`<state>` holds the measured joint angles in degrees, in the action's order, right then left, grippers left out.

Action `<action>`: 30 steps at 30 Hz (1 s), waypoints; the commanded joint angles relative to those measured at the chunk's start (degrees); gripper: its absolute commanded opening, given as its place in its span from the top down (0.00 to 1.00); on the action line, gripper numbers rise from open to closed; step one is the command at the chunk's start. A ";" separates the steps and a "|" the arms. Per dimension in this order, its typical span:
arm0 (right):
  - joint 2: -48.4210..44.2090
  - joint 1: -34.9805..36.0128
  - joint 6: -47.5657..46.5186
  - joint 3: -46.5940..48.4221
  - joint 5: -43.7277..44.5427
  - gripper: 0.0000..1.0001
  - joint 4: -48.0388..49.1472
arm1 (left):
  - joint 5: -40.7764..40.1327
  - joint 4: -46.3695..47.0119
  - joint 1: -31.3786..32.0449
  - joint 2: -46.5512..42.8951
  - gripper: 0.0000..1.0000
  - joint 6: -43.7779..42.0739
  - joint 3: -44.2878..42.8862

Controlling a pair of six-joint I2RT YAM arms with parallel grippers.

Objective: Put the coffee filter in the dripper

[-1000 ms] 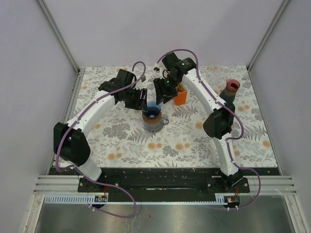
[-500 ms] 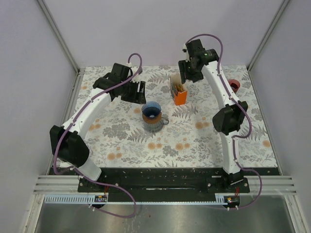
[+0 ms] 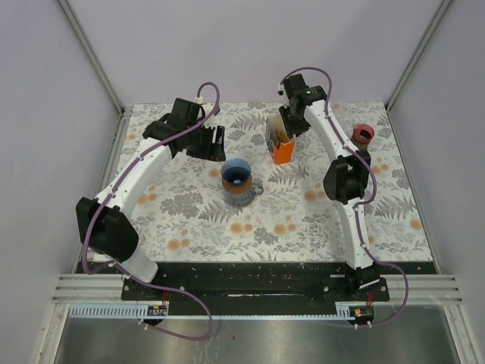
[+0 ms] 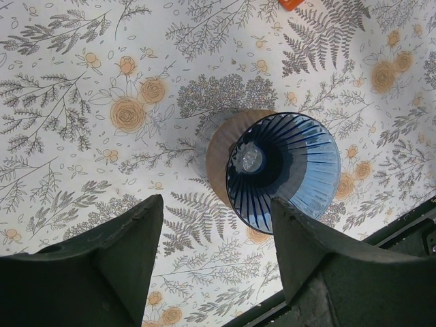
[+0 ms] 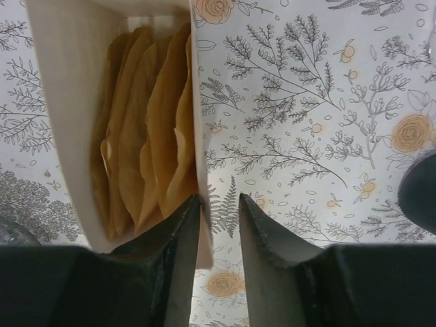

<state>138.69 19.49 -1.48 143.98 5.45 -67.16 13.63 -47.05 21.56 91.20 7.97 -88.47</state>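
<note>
Right claw [image 5: 216,199]: the fingers stand a narrow gap apart and grip nothing. Its own camera shows brown paper filters [image 5: 146,122] standing on edge, packed side by side in an open box [image 5: 61,102]. The left fingertip sits at the box's right wall. The right fingertip lies just outside that wall, over the flowered table [image 5: 327,102]. The filters lie just left of the gap, not between the fingers. Whether the left finger touches the wall cannot be told.

The overhead view adds what the wrist cameras do not show. The box has an orange front and stands near the dripper [image 3: 236,173], behind it and to its right. The right claw hangs over the box's right side. A red-rimmed cup [image 3: 362,134] stands near the table's right edge.

Left claw [image 4: 216,203]: wide open and empty. Its camera looks down into the blue dripper, with the ribs visible down to the bottom hole. The dripper sits in a brown collar on a glass mug [image 4: 218,146] and lies below the gap, nearer the right finger and well apart from both
</note>
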 commanded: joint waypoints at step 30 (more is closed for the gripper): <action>-56.42 16.71 -37.98 -47.92 -4.75 1.00 28.67 | 13.44 -4.81 2.78 -5.67 0.10 -15.43 -26.75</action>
<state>85.01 31.35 -33.08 97.67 1.83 -42.83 24.34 -52.05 22.26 89.41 -5.96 -110.15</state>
